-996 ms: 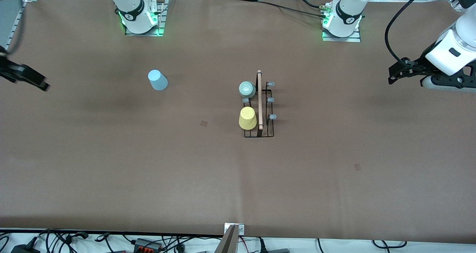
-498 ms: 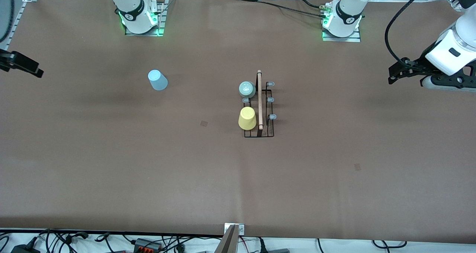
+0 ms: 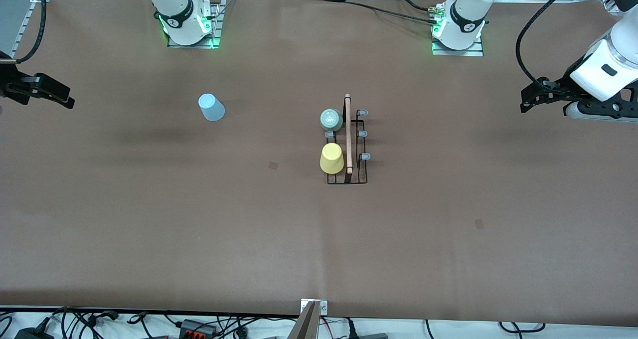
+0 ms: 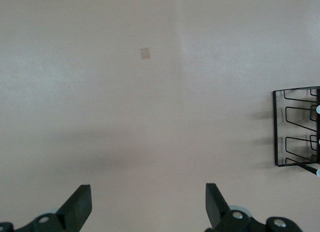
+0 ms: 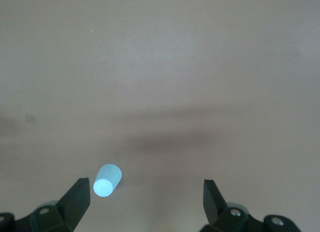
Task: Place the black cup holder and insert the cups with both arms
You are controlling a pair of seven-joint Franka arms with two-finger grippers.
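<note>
The black cup holder (image 3: 347, 181) stands mid-table, its wooden rod handle (image 3: 348, 132) on top. A pale green cup (image 3: 331, 119) and a yellow cup (image 3: 332, 158) sit upside down on its pegs, on the side toward the right arm's end; the yellow one is nearer the front camera. A light blue cup (image 3: 211, 107) (image 5: 107, 180) stands upside down on the table, toward the right arm's end. My right gripper (image 3: 60, 95) (image 5: 145, 184) hangs open over that end of the table, apart from the blue cup. My left gripper (image 3: 526, 99) (image 4: 147, 192) waits open over the left arm's end; the cup holder's wire (image 4: 274, 127) shows at the edge of its wrist view.
Brown paper covers the table. The arm bases (image 3: 189, 25) (image 3: 458, 30) stand along its edge farthest from the front camera. Small tape marks (image 3: 273, 165) (image 3: 479, 223) lie on the surface. Cables (image 3: 199, 324) run along the edge nearest that camera.
My right gripper has shifted over its end of the table, rising a little and then swinging slightly toward the blue cup. The left arm, holder and cups have not moved.
</note>
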